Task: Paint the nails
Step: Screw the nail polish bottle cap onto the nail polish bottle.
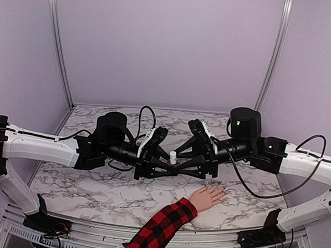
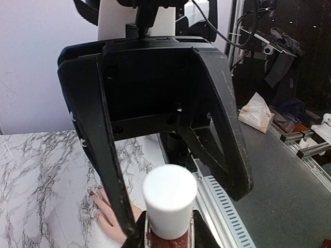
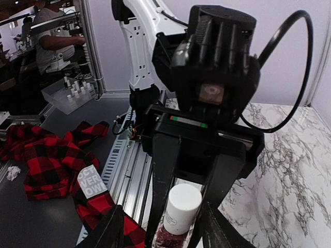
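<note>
Left gripper [image 2: 168, 237] is clamped on the glass of one polish bottle [image 3: 175, 223], its white cap [image 2: 169, 194] pointing up. Facing it, the right gripper [image 3: 163, 213] has its jaws spread either side of that cap. Below both, towards the right gripper's side, one pale hand [image 1: 209, 196] in a plaid sleeve [image 1: 163, 226] lies flat on the bench [image 1: 95, 187]. Two reddish nails [image 2: 92, 193] show beside a right gripper finger, which covers the rest of the hand.

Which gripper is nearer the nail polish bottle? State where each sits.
Left. The left gripper is shut on the nail polish bottle at its body; the right gripper stands open, its fingers straddling the white cap.
</note>
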You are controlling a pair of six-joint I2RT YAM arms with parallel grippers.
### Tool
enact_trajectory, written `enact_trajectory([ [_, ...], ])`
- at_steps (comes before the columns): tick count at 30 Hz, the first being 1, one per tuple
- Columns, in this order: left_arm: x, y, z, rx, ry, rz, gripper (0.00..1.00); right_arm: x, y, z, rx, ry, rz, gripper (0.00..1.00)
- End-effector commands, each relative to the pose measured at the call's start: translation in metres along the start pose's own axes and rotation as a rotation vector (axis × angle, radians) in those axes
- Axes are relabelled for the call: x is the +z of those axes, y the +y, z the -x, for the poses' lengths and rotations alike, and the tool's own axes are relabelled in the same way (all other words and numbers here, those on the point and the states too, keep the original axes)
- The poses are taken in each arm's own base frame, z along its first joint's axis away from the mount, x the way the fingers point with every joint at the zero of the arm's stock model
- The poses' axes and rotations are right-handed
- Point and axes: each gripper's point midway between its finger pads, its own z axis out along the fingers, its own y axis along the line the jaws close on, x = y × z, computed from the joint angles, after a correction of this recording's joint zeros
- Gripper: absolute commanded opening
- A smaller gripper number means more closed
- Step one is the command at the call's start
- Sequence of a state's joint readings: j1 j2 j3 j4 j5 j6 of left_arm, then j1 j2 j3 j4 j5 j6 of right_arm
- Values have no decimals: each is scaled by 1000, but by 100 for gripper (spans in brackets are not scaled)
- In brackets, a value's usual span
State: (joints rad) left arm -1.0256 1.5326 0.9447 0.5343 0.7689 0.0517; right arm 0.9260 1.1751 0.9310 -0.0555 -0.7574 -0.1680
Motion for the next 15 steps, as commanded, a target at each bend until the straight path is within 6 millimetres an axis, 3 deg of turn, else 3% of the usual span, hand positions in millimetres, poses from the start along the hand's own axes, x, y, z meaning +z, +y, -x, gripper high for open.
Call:
enact_trajectory([
  [1,-3,-29,12,51,-30,-139,0,-4,25,17,-36,-35,154,48],
  [15,3,-36,12,53,-16,-187,0,1,25,19,-7,-34,188,38],
])
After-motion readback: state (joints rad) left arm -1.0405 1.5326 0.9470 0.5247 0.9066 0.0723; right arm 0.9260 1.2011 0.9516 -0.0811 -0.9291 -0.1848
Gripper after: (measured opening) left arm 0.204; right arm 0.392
